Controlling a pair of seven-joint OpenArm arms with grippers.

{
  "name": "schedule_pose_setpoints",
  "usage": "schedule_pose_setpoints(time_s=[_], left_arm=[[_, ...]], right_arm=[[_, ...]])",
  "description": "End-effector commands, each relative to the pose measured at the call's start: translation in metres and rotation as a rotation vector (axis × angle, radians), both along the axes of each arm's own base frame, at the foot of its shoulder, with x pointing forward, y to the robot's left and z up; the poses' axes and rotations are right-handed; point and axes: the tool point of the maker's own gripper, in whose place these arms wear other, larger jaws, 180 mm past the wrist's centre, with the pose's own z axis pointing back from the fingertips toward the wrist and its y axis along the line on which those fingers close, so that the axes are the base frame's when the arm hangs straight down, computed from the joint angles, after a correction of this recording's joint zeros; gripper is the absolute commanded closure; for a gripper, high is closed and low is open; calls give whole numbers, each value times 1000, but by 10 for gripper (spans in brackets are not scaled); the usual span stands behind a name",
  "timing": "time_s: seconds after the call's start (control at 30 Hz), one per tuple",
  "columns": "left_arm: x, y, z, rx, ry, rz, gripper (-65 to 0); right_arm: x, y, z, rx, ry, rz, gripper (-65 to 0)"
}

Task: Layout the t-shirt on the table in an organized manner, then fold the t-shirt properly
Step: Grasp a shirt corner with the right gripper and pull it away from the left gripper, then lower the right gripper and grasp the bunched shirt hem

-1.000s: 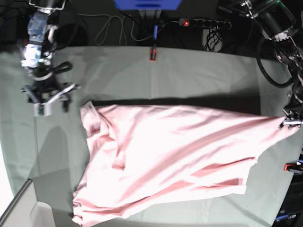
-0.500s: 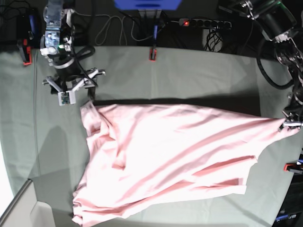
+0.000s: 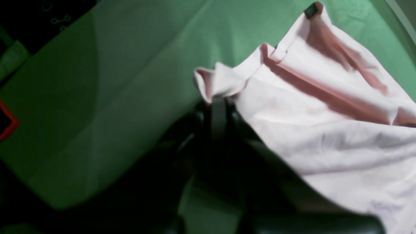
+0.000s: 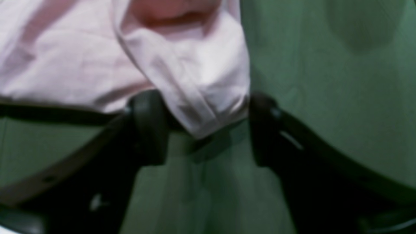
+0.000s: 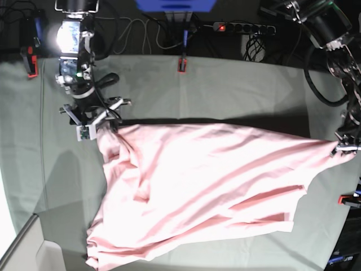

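Layout step is where we're at, no folding yet. Our t-shirt lies plain side up on the counter, rumpled and skewed, with diagonal creases running across it and one corner pulled out to a point at the counter's edge.

Our left tool is clamped together on that stretched-out corner; the left wrist view shows a bunched bit of pink fabric pinched right at its tip. Our right tool sits at the opposite upper corner with its jaws apart, one on each side of a rolled hem that pokes down between them. Looks like the pads aren't biting yet, though we can't tell if they're brushing the cloth.

Next move, as we see it: close the right tool on that hem without just scraping the counter cloth, then pull the two corners apart so the top edge goes taut and straight. Risk is grabbing only one layer, or the hem slipping out.
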Motion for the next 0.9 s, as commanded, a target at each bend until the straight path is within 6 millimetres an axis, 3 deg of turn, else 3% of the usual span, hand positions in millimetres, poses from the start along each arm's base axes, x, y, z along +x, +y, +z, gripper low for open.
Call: schedule_pose_setpoints(time_s=[0.0,0.13,0.17,0.27,0.3,0.5,0.6,0.67,0.87], left_arm=[[7,10,20,45,-53,9,-2],[0,23,23,36,-63,57,-2],[-2,26,24,36,-67,67,-2],[-3,31,27,43,-70,75,-2],[-2,31,29,48,-74,74,-2],[-12,39,84,153,-184,99,-2],[-13,36,106,201,-224,86,-2],[-13,36,112,214,-235,83,-2],[-6,34,108,201,-231,75,-2]], right_arm=[[10,-6,13,-5,-53,-9,-260],[8,-13,9,-20,-40,-7,-30],[6,-14,8,-23,-35,-6,0],[6,-15,15,-31,-51,-4,0],[4,-24,22,-51,-66,-13,0],[4,-46,111,-155,-274,-26,0],[11,-53,151,-199,-375,-32,0],[27,-52,174,-202,-444,-34,0],[83,-64,172,-181,-384,-71,0]])
